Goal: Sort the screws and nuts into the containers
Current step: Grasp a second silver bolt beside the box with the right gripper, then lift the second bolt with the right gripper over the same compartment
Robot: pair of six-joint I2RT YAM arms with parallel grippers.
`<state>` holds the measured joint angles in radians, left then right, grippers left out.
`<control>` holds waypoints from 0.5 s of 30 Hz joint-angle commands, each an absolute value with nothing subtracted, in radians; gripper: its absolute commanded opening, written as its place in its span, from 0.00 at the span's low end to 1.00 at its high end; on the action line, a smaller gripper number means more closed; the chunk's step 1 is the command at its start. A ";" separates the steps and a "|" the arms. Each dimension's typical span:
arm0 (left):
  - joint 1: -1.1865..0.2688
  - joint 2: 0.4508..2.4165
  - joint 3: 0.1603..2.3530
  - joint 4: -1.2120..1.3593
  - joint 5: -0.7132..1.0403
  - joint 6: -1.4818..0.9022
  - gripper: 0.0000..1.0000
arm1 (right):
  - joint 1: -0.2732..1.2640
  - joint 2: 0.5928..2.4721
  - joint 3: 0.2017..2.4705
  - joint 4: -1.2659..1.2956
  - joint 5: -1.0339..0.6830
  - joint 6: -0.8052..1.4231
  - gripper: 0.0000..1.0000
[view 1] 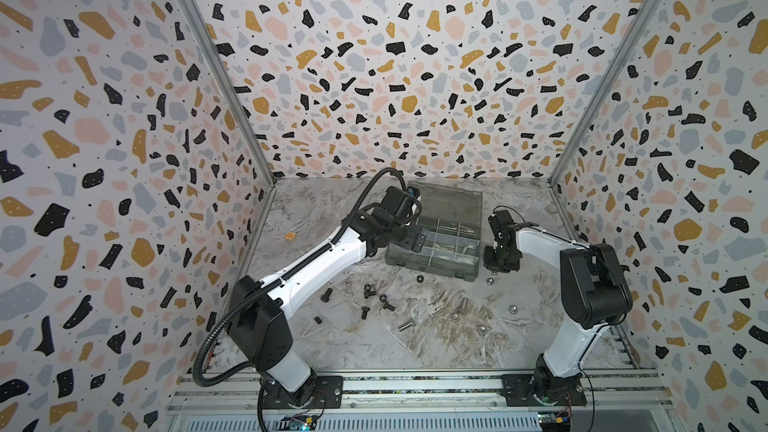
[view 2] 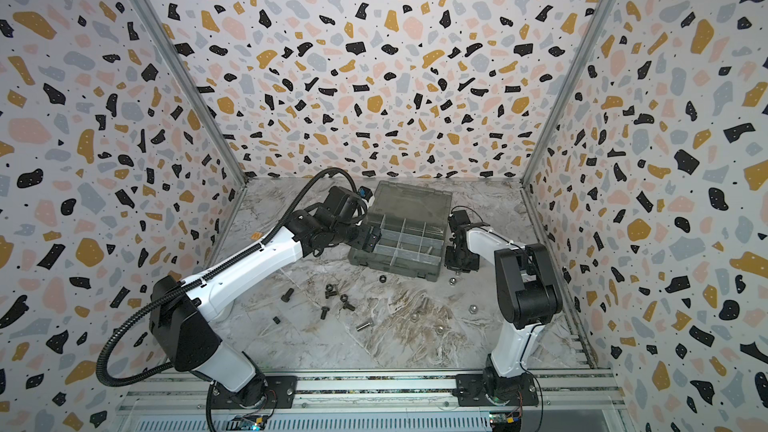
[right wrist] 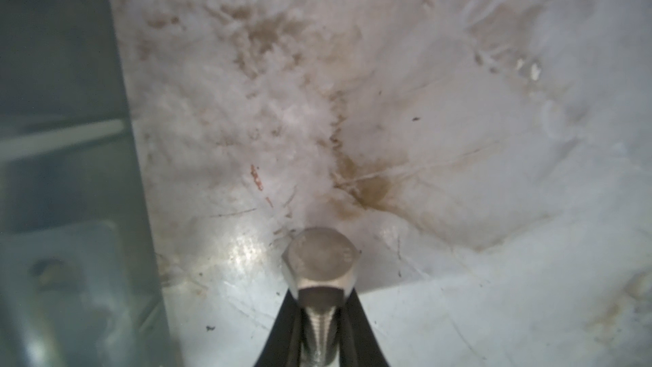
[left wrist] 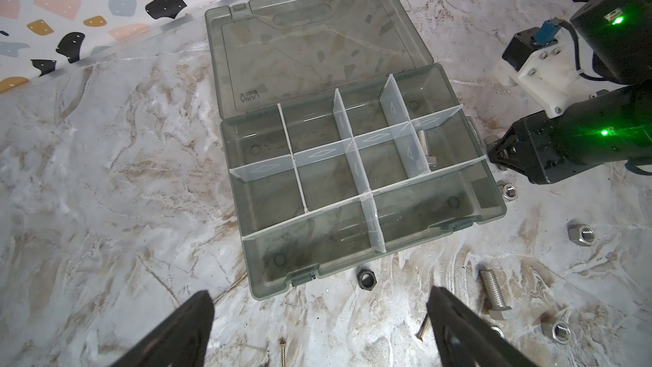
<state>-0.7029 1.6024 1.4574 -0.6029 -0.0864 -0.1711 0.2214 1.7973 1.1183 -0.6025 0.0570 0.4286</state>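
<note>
The grey organiser box (view 1: pixel 465 274) (view 2: pixel 428 275) lies open, its containers (left wrist: pixel 328 185) split by clear dividers. A silver screw (left wrist: pixel 425 146) lies in one compartment. My right gripper (right wrist: pixel 321 298) is shut on the threaded shank of a silver hex-head screw (right wrist: pixel 321 259), low over the table beside the box's right end (view 1: pixel 495 268). My left gripper (left wrist: pixel 319 312) stands open at the box's left end (view 1: pixel 417 238), with nothing in it. Black screws (view 1: pixel 368 290), a black nut (left wrist: pixel 367 278) and silver nuts (view 1: pixel 514 308) (left wrist: pixel 581 234) lie loose in front of the box.
The box lid (view 1: pixel 446 205) lies open toward the back wall. Another silver bolt (left wrist: pixel 494 293) and two thin brass screws (left wrist: pixel 282 351) lie on the marble table. A small orange piece (view 1: pixel 289 236) sits near the left wall. Patterned walls close in three sides.
</note>
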 commanded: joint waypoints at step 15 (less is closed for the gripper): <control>-0.707 1.578 1.450 -0.609 -0.130 -0.162 0.96 | 0.250 1.651 1.313 -0.788 0.053 0.440 0.06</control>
